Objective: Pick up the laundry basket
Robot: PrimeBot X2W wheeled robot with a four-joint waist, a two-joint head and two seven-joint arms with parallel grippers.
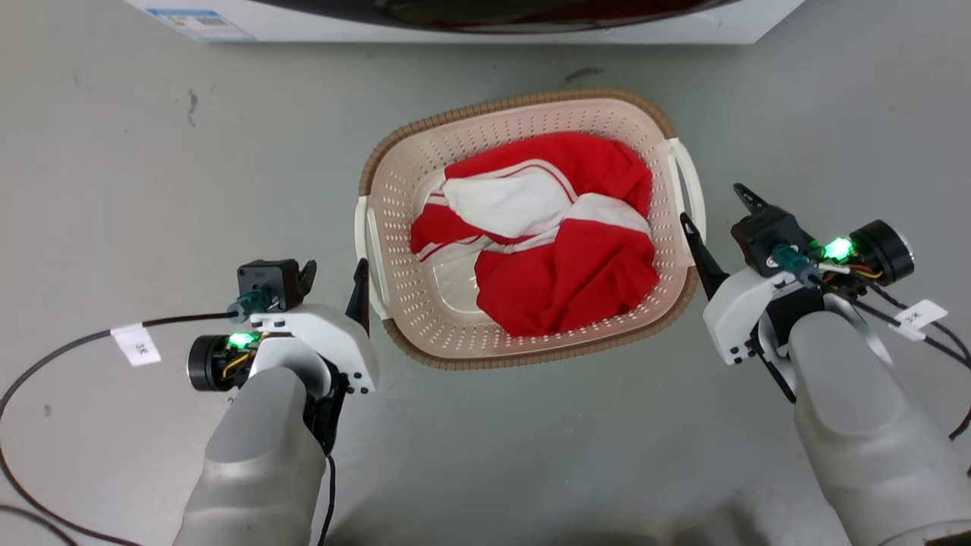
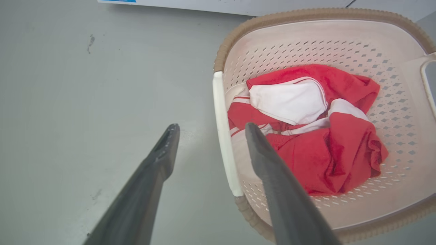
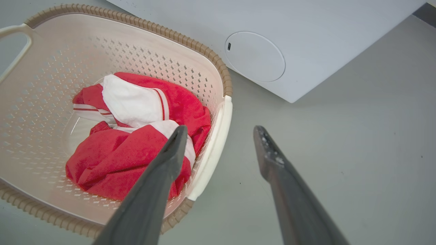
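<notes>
**Fig.** Pre-grasp stage, both arms. The left gripper (image 1: pixel 334 273) was spread wide & held nothing. In the left wrist view its fingers lay either side of the left handle (image 2: pixel 223 136), one over the floor (image 1: pixel 152 152), the other over the basket's inside. The right gripper (image 1: pixel 713 206) mirrored this: wide, empty, w/ the right handle (image 3: pixel 214 149) btwn its fingers in the right wrist view. Neither gripper appeared to touch the plastic. The laundry basket (image 1: pixel 455 136) sat on the floor btwn the two grippers, near the washing machine (image 1: pixel 531 34), w/ a red-and-white garment (image 1: pixel 561 258) crumpled inside.

**Step (judged).** Approach approx. complete, alignment over the handles in hand, lift not begun. The next move prob. calls for each gripper to drop until its handle sits well btwn the fingers. Both should then close at about the same time & rise level, so the basket neither tips nor slips.

**Unclear.** The ht of the fingertips above the handles could not be read from any view. The handle loops were seen nearly edge-on, so finger clearance was uncertain. The washing machine was cut off at the head view's top edge. The garment hid most of the basket bottom, & the basket's underside was hidden.
</notes>
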